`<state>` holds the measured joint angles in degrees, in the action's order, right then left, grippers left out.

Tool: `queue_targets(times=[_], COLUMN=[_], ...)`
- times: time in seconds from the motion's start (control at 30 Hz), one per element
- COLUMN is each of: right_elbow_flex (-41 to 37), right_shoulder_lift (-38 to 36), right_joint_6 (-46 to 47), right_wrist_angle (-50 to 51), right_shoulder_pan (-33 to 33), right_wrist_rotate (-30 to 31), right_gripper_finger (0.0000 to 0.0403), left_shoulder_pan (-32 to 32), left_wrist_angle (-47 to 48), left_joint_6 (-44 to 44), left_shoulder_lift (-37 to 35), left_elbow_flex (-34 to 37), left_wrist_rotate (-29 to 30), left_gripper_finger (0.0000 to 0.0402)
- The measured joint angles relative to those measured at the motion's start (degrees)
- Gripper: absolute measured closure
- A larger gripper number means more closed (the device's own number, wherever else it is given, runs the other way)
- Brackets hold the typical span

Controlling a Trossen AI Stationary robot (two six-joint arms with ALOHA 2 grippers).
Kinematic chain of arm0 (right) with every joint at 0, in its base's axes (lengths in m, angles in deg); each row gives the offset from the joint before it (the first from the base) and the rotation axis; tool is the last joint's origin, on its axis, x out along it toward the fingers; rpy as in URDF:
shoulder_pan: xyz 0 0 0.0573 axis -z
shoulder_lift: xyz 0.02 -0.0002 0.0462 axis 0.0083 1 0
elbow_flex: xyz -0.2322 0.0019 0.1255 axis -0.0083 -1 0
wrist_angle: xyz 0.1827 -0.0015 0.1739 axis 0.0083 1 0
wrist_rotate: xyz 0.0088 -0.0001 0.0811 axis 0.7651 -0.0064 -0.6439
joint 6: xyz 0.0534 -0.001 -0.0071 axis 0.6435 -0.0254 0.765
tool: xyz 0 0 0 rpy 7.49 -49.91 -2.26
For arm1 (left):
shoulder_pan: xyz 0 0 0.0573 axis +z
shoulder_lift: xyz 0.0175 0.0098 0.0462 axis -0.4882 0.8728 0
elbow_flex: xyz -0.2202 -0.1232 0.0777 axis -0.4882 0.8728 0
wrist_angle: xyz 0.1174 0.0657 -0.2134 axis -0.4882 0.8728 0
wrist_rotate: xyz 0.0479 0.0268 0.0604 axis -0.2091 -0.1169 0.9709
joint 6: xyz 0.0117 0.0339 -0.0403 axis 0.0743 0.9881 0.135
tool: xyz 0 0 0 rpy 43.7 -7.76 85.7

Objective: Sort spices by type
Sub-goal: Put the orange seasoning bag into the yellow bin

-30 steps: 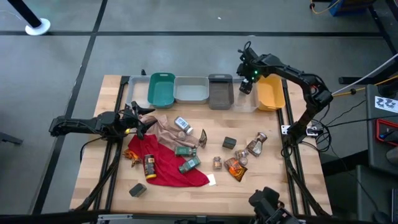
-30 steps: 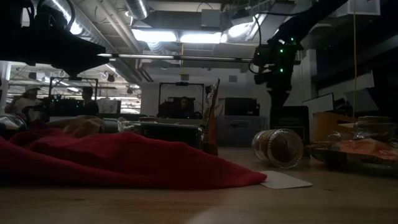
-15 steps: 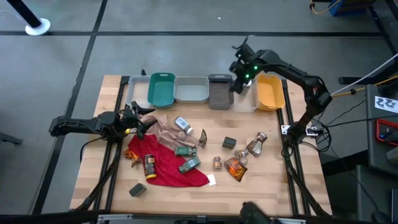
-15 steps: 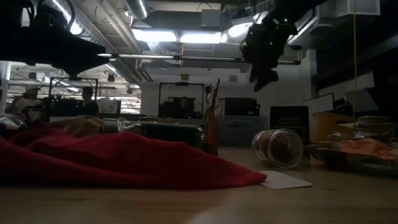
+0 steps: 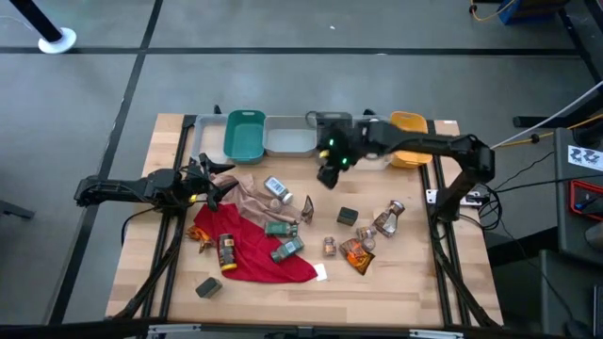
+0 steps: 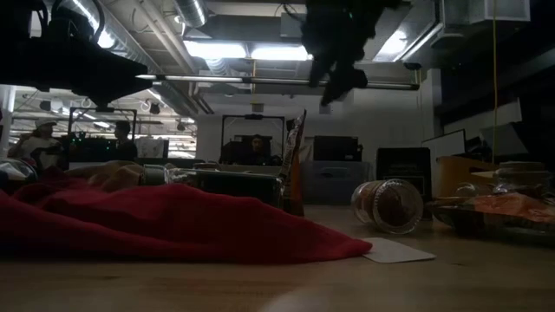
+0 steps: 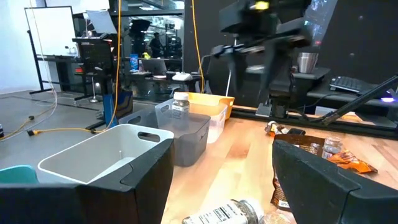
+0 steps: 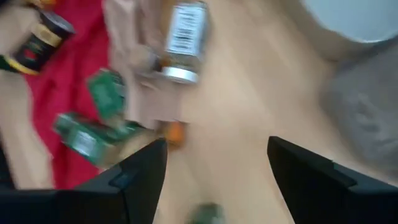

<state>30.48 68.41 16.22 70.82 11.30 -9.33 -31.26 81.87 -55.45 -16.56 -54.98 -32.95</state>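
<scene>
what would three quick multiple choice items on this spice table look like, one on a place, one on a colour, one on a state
1. Where is the right gripper?
A. above the bare wood just in front of the bins
B. over the red cloth
C. off the table

2. What colour is the bin at the left end of the row?
A. yellow
B. teal
C. grey

3. How are the right gripper's fingers?
A. shut on a jar
B. shut on nothing
C. open, holding nothing

Answers: 1 A, the high view shows it over the wood by the grey bin. 2 C, the leftmost bin is grey. 3 C, the right wrist view shows both fingers apart with only table between.
</scene>
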Motion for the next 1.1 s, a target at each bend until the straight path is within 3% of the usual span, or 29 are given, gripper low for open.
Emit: queue_targets(times=[0.3, 0.5, 1.1], right_elbow_flex=[0.0, -0.1, -0.1], right_shoulder_lift=[2.1, 5.0, 18.4], right_joint_6=[16.8, 22.0, 22.1], right_wrist_angle=[-4.2, -4.8, -7.8], right_shoulder_pan=[-9.6, -13.6, -15.8], right_wrist_rotate=[10.2, 12.1, 11.7], right_gripper_finger=[0.0127, 0.0127, 0.0127], left_shoulder_pan=[0.0, 0.0, 0.0], left_wrist_angle=[0.0, 0.0, 0.0], left_joint_6=[0.0, 0.0, 0.2], left_shoulder_lift=[0.0, 0.5, 0.8], left_elbow_flex=[0.0, 0.0, 0.0], left_wrist_rotate=[0.0, 0.0, 0.0], left_gripper_finger=[0.0147, 0.0147, 0.0147])
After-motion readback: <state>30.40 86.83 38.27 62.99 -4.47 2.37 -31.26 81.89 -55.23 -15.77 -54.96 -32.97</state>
